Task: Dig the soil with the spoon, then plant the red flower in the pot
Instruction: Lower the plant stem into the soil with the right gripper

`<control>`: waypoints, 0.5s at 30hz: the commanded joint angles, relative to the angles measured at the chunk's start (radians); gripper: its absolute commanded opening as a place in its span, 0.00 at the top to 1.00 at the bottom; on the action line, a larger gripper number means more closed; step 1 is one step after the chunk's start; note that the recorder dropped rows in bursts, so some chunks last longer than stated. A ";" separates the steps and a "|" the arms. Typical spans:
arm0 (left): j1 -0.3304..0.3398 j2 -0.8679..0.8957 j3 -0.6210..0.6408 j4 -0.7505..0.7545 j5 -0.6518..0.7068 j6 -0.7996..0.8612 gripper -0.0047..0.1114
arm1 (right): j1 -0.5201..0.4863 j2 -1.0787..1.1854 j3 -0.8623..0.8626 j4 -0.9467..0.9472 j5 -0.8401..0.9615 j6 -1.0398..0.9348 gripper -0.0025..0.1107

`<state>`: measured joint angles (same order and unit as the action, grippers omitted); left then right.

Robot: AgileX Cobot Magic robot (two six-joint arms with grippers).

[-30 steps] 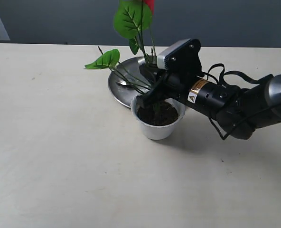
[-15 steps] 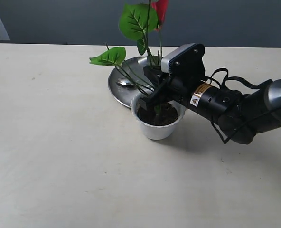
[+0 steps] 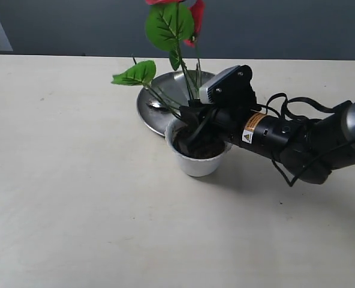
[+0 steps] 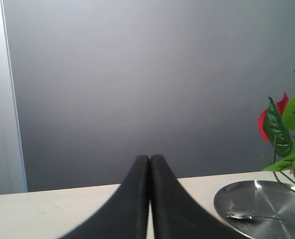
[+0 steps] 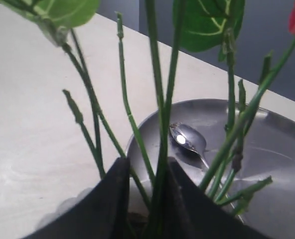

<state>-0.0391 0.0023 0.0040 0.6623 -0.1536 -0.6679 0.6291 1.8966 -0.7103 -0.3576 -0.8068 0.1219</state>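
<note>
Planting is the step now. From the outside camera, the right claw (image 3: 192, 133) pushes the red flower (image 3: 176, 27) into the soil (image 3: 202, 146) in the pot (image 3: 196, 161). The spoon (image 3: 156, 105) lies on the plate (image 3: 150, 114). The left wrist camera shows the left claw (image 4: 149, 164) pressed together, holding nothing. The right wrist camera shows the right claw part open around the stalks (image 5: 162, 129). Next it probably needs to draw back gently.

Cream table (image 3: 75, 198) before a grey wall (image 3: 285, 27).
</note>
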 commanded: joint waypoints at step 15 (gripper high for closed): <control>-0.005 -0.002 -0.004 -0.003 -0.004 -0.002 0.96 | 0.001 -0.068 0.008 -0.062 0.172 0.076 0.77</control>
<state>-0.0391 0.0023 0.0040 0.6623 -0.1536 -0.6679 0.6310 1.8374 -0.7085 -0.4114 -0.6923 0.1880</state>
